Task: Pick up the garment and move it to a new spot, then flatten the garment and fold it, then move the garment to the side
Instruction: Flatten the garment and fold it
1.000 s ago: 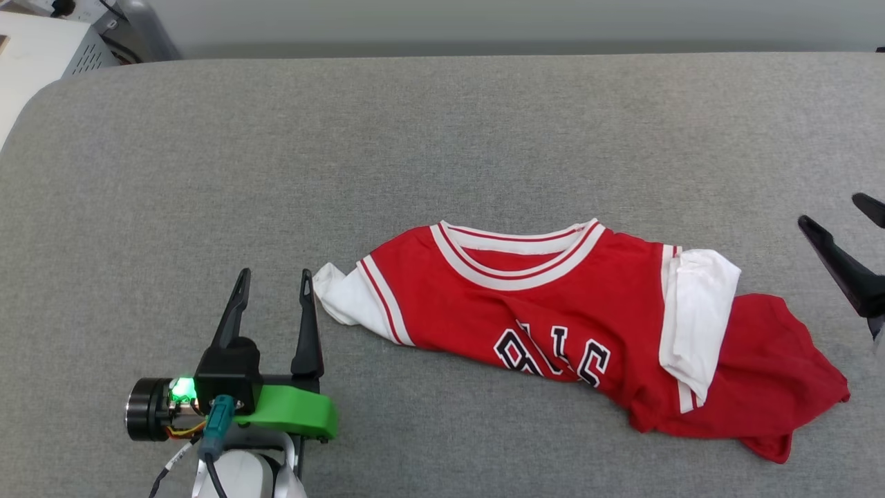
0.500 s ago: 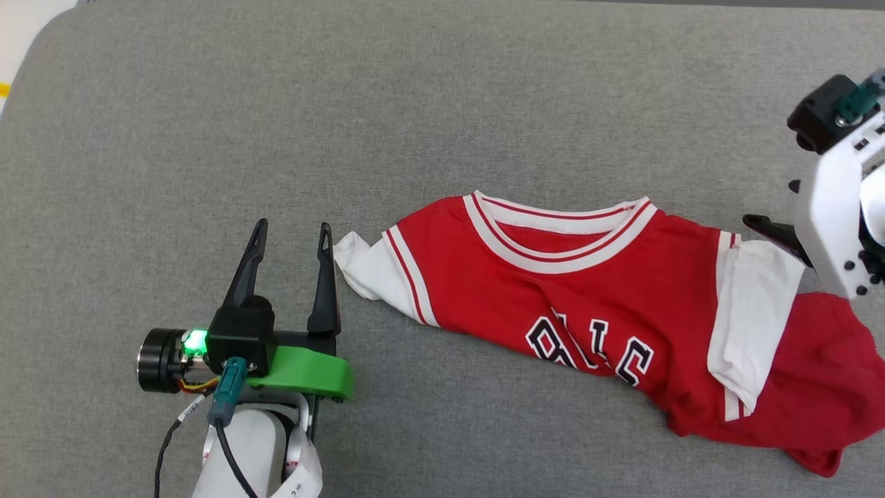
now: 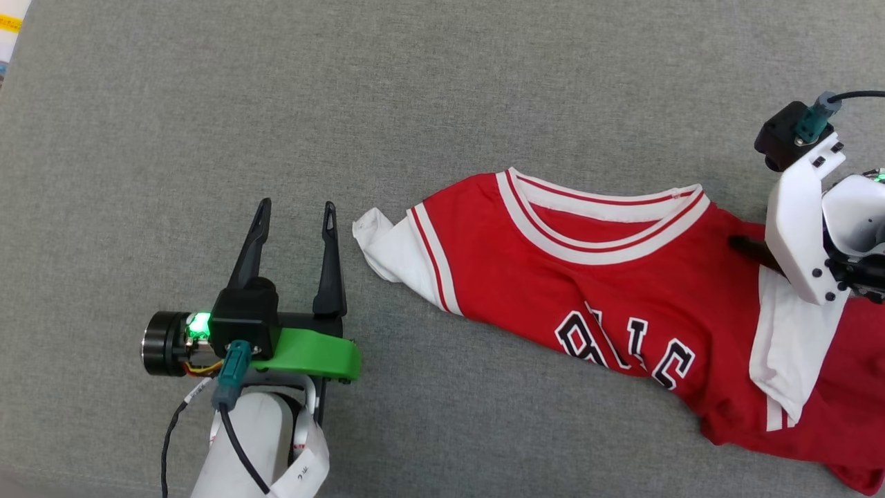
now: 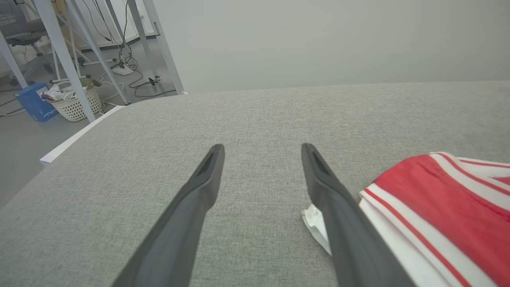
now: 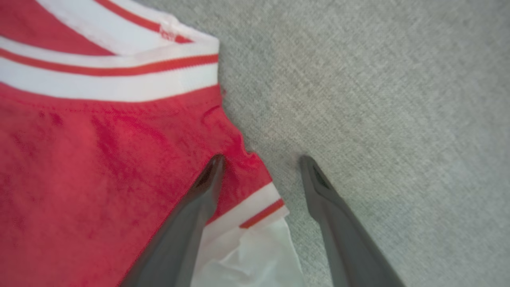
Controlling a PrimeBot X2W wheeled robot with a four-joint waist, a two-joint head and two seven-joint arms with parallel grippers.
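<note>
Shirt: red, white sleeves, striped trim, lies front-up on the grey surface, right of centre in head view, running off toward the lower right corner. It isn't flat: the body is bunched and creased, and the black lettering is half swallowed by a fold (can't read it as a word). Collar points to the far side. One sleeve sticks out to the robot's left, tip curled. The other sleeve is flopped back over the red body.

Right gripper: wide open, holds nothing. It sits at the shirt's shoulder by the collar end. In its wrist view one finger is over red cloth and the other over bare surface just past the shirt's edge, so the jaws straddle that edge. Tips are close to the cloth; can't tell if they touch. In head view the white wrist housing covers most of it, and one dark finger pokes out over the red shoulder.

Left gripper: wide open, empty, low over the surface, fingers pointing to the far side, just beside the curled sleeve tip with a small gap between. Green bracket and lit green LED at its base.

Left wrist view, background: pale wall, floor past the surface's rounded edge, white basket, blue box, metal frame legs, cables.
</note>
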